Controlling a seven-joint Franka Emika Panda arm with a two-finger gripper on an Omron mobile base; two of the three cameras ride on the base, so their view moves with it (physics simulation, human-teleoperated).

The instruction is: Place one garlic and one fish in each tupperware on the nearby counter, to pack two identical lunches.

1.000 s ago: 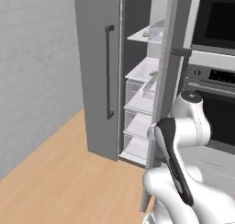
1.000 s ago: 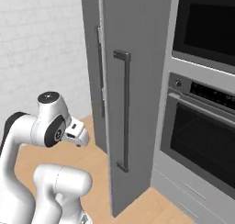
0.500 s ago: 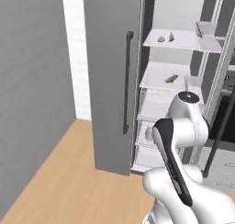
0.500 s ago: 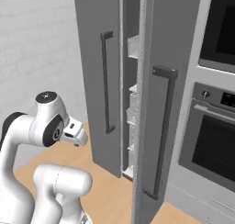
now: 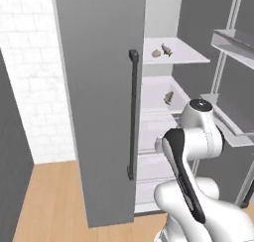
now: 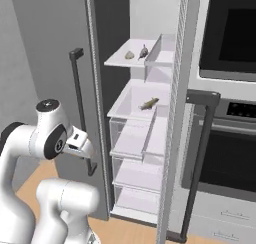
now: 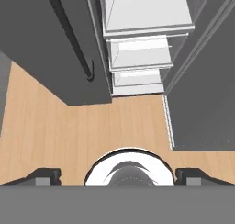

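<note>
the claw (image 7: 117, 175) is spread and empty, pointing at the floor. a garlic (image 6: 129, 54) and fish (image 6: 143, 51) sit on the top fridge shelf (image 6: 125, 61), another fish (image 6: 148, 104) below. reaching in risks clipping the door (image 5: 99, 102).

Arm (image 5: 191, 151): glossy white moulded shell in rounded, bulbous segments. A long black strip runs inset along one link; a dark disc caps the round joint (image 6: 54, 142) at the side, and a small dark-centred cap (grey ring around it) tops that joint. Wrist block (image 6: 77, 140): white, boxy, with a small dark rectangular mark on its face. Gripper (image 7: 117, 176): two small dark fingertips (image 7: 43, 176), squared, with lighter grey faces. No cables or screws can be made out.
</note>
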